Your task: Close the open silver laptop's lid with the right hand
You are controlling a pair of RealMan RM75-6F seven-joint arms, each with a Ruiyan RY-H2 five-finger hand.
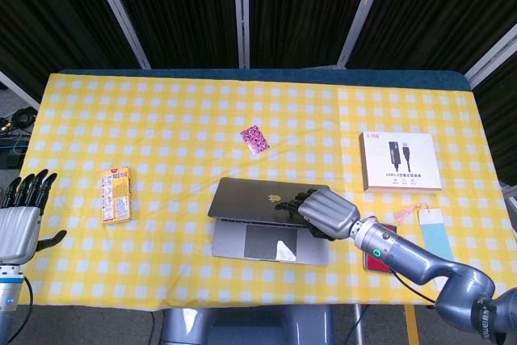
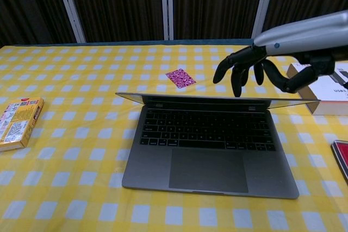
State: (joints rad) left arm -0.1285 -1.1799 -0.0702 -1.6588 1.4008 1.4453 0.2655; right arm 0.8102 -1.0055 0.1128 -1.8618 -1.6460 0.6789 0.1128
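The silver laptop [image 1: 250, 198] lies at the table's front centre with its lid tipped far forward over the keyboard [image 2: 206, 129]. In the head view I see the lid's back with its logo. In the chest view the lid shows almost edge-on as a thin line above the keys. My right hand [image 1: 327, 212] rests on the lid's back near its right top edge, fingers apart and pointing down [image 2: 247, 61], holding nothing. My left hand [image 1: 20, 217] hangs off the table's front left corner, fingers spread and empty.
A yellow snack box [image 1: 115, 195] lies left of the laptop. A pink card [image 1: 254, 139] sits behind it. A white cable box [image 1: 401, 161] is at the right. A red case [image 1: 378, 258] and a blue tag [image 1: 436, 232] lie near my right forearm.
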